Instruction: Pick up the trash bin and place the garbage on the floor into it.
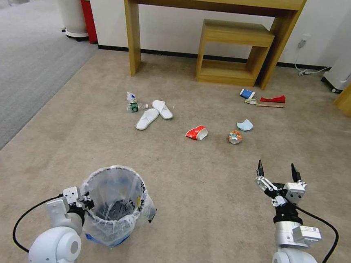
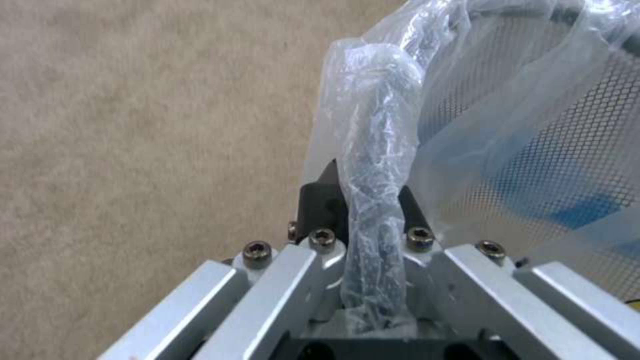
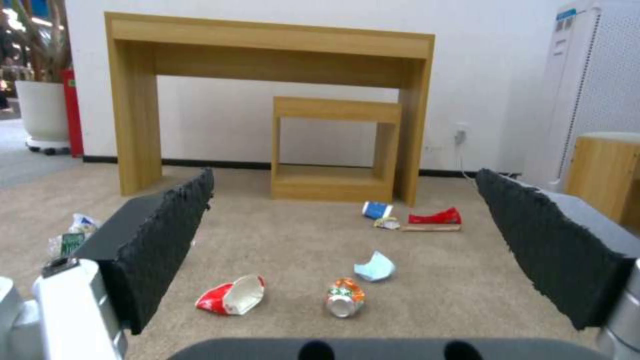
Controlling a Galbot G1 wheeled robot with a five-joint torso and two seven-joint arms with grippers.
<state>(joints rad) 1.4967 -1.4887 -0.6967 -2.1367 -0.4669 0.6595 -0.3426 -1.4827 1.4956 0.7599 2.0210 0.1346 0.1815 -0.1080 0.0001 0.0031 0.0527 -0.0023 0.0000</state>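
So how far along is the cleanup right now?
Started only. The left pincer is shut on the trash bin rim. The right pincer is open and holds nothing. All the litter, like the slippers and can, lies on the carpet.

Small round black mesh trash bin with clear plastic liner [image 1: 113, 206] sits near-left on the beige carpet [image 1: 201, 215], left gripper [image 1: 85, 201] clamped on its left rim. Right gripper [image 1: 278, 171] near-right, jaws spread. Mid-carpet, left to right: clear bottle with green label [image 1: 133, 103], two white slippers [image 1: 154, 114], red-white packet [image 1: 196, 132], orange can [image 1: 235, 137], pale blue mask [image 1: 245, 125] just behind the can. Farther right, before the tall wooden table [image 1: 211, 28]: blue-white cup [image 1: 247, 93], red wrapper [image 1: 273, 99], wooden stick [image 1: 270, 105].
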